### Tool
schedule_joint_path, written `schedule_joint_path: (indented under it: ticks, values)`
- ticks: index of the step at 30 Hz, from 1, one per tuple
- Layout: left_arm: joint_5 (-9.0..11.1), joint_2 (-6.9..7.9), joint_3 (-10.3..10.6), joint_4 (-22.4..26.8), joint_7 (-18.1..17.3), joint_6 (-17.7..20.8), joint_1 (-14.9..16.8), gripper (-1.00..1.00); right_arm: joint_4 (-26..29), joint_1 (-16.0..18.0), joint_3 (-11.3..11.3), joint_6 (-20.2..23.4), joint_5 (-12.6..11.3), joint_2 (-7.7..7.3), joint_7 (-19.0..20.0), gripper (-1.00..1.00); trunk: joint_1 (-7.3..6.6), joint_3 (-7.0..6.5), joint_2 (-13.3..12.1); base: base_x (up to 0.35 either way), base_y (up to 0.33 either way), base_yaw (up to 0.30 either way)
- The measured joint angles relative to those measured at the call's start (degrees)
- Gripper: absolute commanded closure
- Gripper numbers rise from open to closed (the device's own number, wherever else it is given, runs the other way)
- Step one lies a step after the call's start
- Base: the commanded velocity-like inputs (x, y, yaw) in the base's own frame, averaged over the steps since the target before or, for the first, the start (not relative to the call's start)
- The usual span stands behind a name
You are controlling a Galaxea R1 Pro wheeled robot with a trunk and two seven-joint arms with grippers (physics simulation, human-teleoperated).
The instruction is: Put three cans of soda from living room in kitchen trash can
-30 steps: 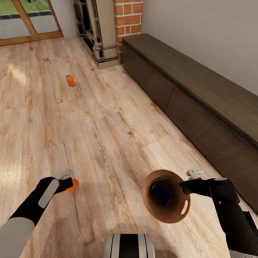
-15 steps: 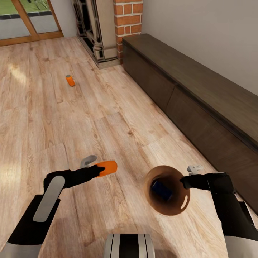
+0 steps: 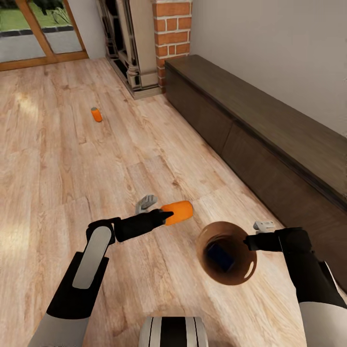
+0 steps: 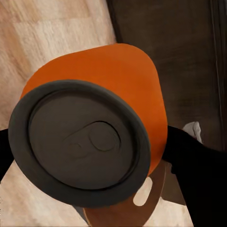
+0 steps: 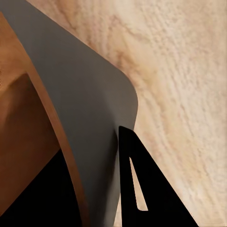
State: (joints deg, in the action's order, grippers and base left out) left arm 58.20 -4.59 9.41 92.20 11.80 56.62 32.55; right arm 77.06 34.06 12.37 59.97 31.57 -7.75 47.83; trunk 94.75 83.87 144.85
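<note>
Brown-lined trash can (image 3: 241, 275) holding blue soda can (image 3: 220, 256), right fingers (image 3: 252, 241) gripping rim

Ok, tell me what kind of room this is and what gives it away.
Most likely a living room: a red brick fireplace with a carved surround, a long low dark-wood cabinet along the wall, a light wood floor, and a wood-framed glass door looking onto greenery.

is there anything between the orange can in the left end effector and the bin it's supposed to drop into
Nothing visible. The orange can, held in the left end effector, hangs beside the trash can, whose open mouth holds only the blue can.
</note>
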Motion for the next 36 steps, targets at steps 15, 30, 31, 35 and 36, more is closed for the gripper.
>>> schedule_joint_path:
  ticks: [15,30,31,35,36]
  values:
    - [1.77,-2.53,-1.0,0.04,3.95,2.92,1.21,1.0,-12.74,5.3,-0.16,0.03,-0.75,0.56,-4.03,1.0,-0.41,-3.33,-0.19,0.0,0.0,0.0]
    - [14.54,-2.89,7.97,0.01,14.85,3.0,4.18,1.0,-16.01,5.4,-0.06,-0.3,0.21,0.48,-10.76,1.0,-0.76,-6.64,-0.41,0.0,0.0,0.0]
    - [15.7,-2.78,8.78,0.01,14.87,3.05,4.5,1.0,-15.99,5.41,-0.05,-0.49,0.72,0.4,-10.81,1.0,-0.79,-6.86,-0.42,0.0,0.0,0.0]
    - [18.31,-2.53,10.28,-0.06,14.93,3.35,5.1,1.0,-15.97,5.4,-0.07,-0.09,-0.59,0.31,-10.57,1.0,-0.89,-7.74,-0.47,0.0,0.0,0.0]
    - [18.77,-2.25,10.52,-0.07,14.94,3.36,5.17,1.0,-15.97,5.4,-0.07,-0.01,-0.86,0.3,-10.55,1.0,-0.92,-7.97,-0.49,0.0,0.0,0.0]
